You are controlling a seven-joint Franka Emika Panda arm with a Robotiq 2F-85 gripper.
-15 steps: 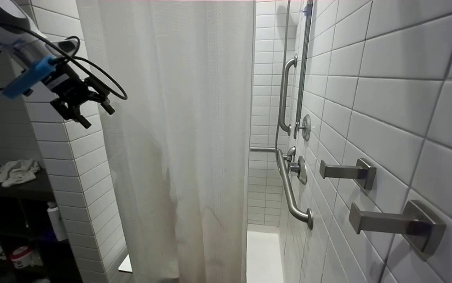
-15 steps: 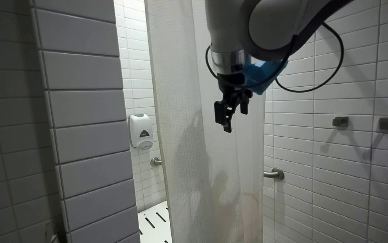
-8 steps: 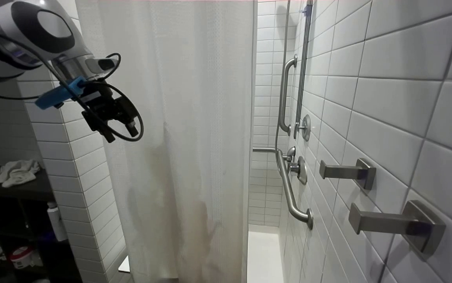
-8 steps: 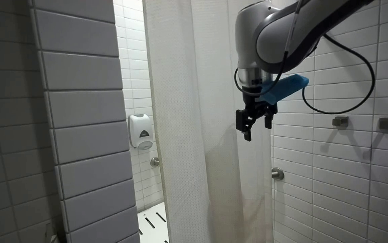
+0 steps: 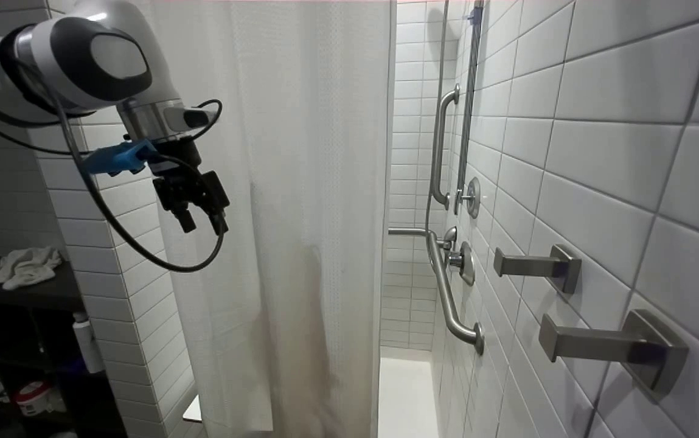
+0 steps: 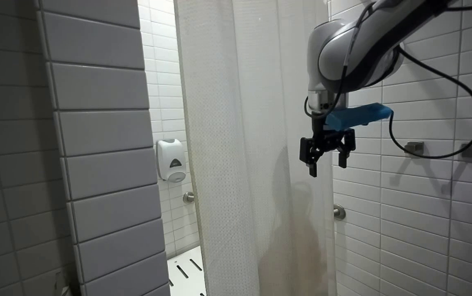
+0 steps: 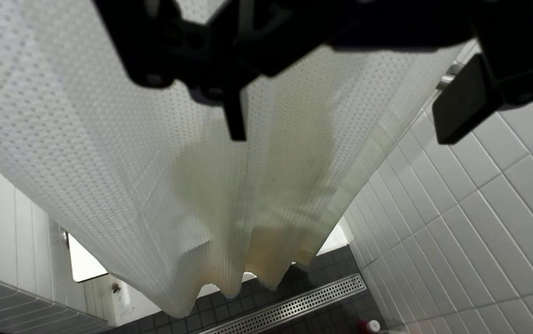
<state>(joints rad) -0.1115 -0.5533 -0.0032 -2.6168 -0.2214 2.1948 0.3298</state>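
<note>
Shower curtain (image 6: 227,135), hanging in vertical folds: over the past second its lower edge beside the tiled wall (image 6: 412,230) drifts slightly toward 3 o'clock in an exterior view and covers more of the grab bar (image 6: 339,211). Robot arm (image 5: 90,67): over the same interval it extends farther into the scene, carrying the tool (image 6: 328,166) toward 4 o'clock in both exterior views, so that the tool now sits lower in each and near the curtain. No contact between the two is discernible; whether the tool plays any part in the drift of the curtain cannot be told. For the work in hand, the change is judged to be free positioning, with no grip begun.

Pose of the arm: it enters from 10 o'clock in an exterior view, its wrist bends downward at a blue-wrapped piece (image 5: 119,157), and the tool hangs aimed toward 5 o'clock, a steeper attitude than that of one second earlier. Tool: spread wide, with nothing held between its two sides; the curtain lies behind it in the wrist view, its folds running down toward the floor (image 7: 336,264). Smallest parts: one finger (image 7: 235,116) overlies the curtain toward 11 o'clock of the wrist view, whereas the opposing pad (image 7: 461,102) shows against the tiled wall toward 2 o'clock.
</note>
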